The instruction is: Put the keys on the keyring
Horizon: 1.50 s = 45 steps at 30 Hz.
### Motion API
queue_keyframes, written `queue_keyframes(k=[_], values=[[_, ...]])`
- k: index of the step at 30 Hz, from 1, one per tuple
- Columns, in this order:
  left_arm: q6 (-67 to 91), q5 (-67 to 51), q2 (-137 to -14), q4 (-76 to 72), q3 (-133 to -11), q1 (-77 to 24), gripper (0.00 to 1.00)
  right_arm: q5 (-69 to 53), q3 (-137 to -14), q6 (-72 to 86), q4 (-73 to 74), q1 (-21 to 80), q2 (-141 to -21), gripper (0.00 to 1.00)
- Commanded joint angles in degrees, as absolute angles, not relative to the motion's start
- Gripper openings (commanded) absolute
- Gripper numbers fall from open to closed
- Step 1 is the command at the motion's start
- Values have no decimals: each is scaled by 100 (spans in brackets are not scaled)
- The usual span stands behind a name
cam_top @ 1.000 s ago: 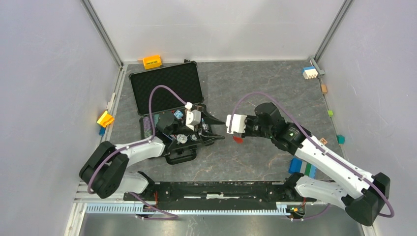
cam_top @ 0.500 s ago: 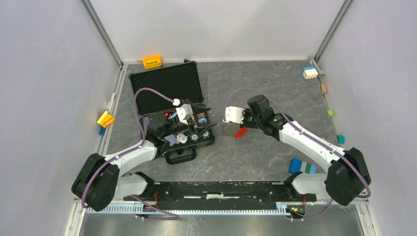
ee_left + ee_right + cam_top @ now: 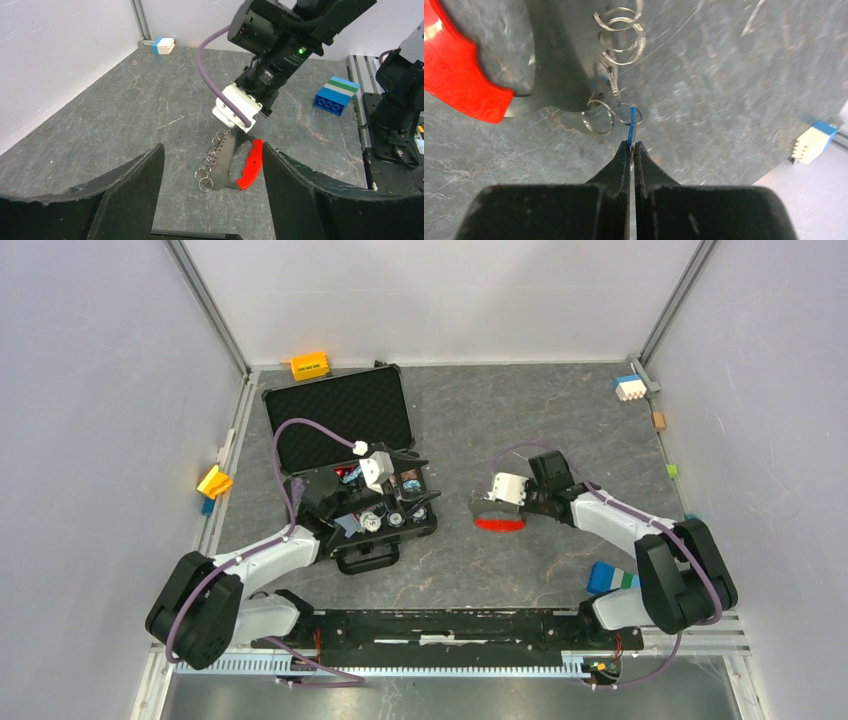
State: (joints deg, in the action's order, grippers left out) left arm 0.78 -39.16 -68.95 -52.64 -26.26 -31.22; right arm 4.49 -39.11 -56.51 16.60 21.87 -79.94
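The keyring lies flat on the table: a grey metal plate with a row of small silver rings and a red strip. It also shows in the right wrist view. My right gripper is shut on a thin blue-headed key, seen edge-on. The key's head touches the end ring. In the top view the right gripper is low at the keyring's right end. My left gripper is open and empty, over the black case and facing the keyring.
The open case's tray holds several small items under the left arm. A blue-green block lies near the right arm's base. A white-blue block, an orange block and a yellow block sit by the walls.
My right gripper has moved right and down, and the keyring now lies flat on the table. My left gripper pulled back over the case a second ago and has since stayed still.
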Motion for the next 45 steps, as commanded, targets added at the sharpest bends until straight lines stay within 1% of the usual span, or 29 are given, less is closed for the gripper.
queue_keyframes(k=[1, 2, 6, 13, 14, 16, 19, 20, 21, 22, 25, 26, 28, 29, 31, 32, 36, 41, 43, 45], values=[[-57, -3926, -6895, -5353, -2741, -3103, 78, 817, -3380, -5919, 802, 2059, -7982, 0], [-53, -3931, -6906, -5353, -2747, -3105, 78, 906, -3273, -5911, 687, 2052, -7968, 0], [-53, -3961, -6906, -5335, -2769, -3103, 79, 1294, -2950, -5948, 239, 2047, -7936, 5], [-105, -3964, -6841, -5219, -2785, -3103, 80, 1725, -2621, -6108, -241, 1914, -7978, 18], [-139, -3959, -6831, -5184, -2785, -3105, 80, 1740, -2596, -6114, -262, 1882, -7980, 21], [-172, -3938, -6818, -5127, -2803, -3103, 83, 1751, -2571, -6117, -289, 1845, -7986, 30], [-264, -3910, -6785, -5009, -2825, -3103, 89, 1717, -2575, -6056, -278, 1811, -7977, 40], [-317, -3865, -6763, -4942, -2835, -3109, 92, 1683, -2583, -6024, -243, 1797, -7956, 43], [-394, -3802, -6736, -4881, -2844, -3103, 98, 1679, -2601, -5988, -206, 1777, -7940, 46], [-462, -3737, -6694, -4795, -2848, -3098, 100, 1649, -2623, -5932, -158, 1753, -7891, 50], [-733, -3324, -6541, -4461, -2865, -3077, 100, 1506, -2730, -5767, -9, 1619, -7653, 61], [-755, -3082, -6489, -4365, -2865, -3061, 100, 1462, -2781, -5701, 189, 1572, -7552, 64], [-732, -2528, -6375, -4116, -2879, -3050, 100, 1302, -2944, -5543, 428, 1442, -7314, 73], [-728, -2217, -6294, -3972, -2906, -3042, 100, 1189, -3058, -5423, 568, 1379, -7182, 79], [-735, -1664, -6134, -3486, -3022, -3032, 100, 967, -3308, -5134, 801, 1268, -6913, 86], [-731, -1416, -6044, -3221, -3103, -3033, 100, 836, -3461, -4986, 927, 1236, -6774, 97], [-890, -343, -5697, -2017, -3564, -3006, 100, 370, -3992, -4153, 1231, 1176, -6315, 98], [-1261, 1168, -5240, -1505, -3718, -2906, 100, 102, -4245, -3118, 1057, 1164, -5635, 98], [-1334, 1521, -5144, -1268, -3809, -2808, 100, 19, -4179, -2835, 924, 1168, -5382, 98], [-1294, 1543, -5031, -987, -3874, -2662, 100, -193, -4057, -2594, 764, 1170, -5145, 98]])
